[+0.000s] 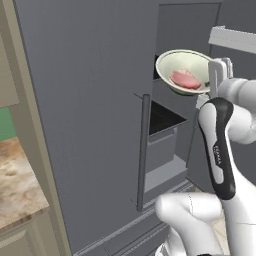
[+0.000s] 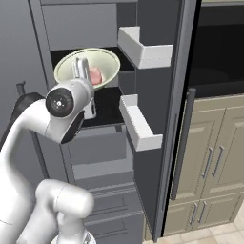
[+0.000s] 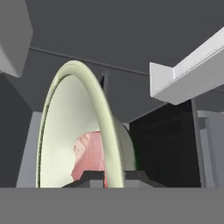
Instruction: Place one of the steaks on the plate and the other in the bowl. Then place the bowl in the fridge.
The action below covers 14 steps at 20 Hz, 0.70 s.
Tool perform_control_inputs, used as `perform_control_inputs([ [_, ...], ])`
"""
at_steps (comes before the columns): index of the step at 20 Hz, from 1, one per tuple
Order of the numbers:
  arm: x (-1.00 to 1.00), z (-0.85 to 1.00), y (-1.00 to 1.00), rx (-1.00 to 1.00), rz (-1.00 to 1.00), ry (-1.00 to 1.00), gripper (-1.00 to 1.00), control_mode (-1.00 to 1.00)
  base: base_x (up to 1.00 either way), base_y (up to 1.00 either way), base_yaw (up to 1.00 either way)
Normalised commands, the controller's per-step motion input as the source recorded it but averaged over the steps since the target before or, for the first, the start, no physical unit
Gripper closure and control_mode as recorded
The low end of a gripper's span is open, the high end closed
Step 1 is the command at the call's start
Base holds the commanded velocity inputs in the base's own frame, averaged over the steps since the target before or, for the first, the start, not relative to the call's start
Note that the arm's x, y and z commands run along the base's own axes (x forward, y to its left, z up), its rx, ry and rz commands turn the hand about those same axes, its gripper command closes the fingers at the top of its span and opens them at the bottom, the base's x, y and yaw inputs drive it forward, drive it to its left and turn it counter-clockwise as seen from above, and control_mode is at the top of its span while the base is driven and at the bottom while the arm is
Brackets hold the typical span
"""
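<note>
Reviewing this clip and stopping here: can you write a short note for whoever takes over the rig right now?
Gripper: shut on the rim of the bowl, held tilted in front of the open fridge.
Pink steak lies inside the bowl.
Done: steak in bowl, bowl lifted to the fridge opening.
Left: set the bowl on a shelf inside and release. Plate and other steak: cannot confirm from here.

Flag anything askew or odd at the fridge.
The bowl is tilted, its mouth facing mostly up, clamped by its rim in the pincer in front of the open fridge. The pink steak inside has not fallen out, but could slide.
</note>
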Motion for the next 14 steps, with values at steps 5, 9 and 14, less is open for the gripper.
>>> perform_control_inputs([
  [5, 0.48, 0.22, 0.01, 0.0, 0.0, 0.01, 1.0, -1.0, 0.0, 0.0, 0.0],
  [9, 0.53, 0.06, 0.15, 0.0, 0.0, 0.02, 1.0, -1.0, 0.0, 0.0, 0.0],
  [14, 0.63, 0.0, 0.18, 0.0, 0.0, 0.0, 1.0, -1.0, 0.0, 0.0, 0.0],
])
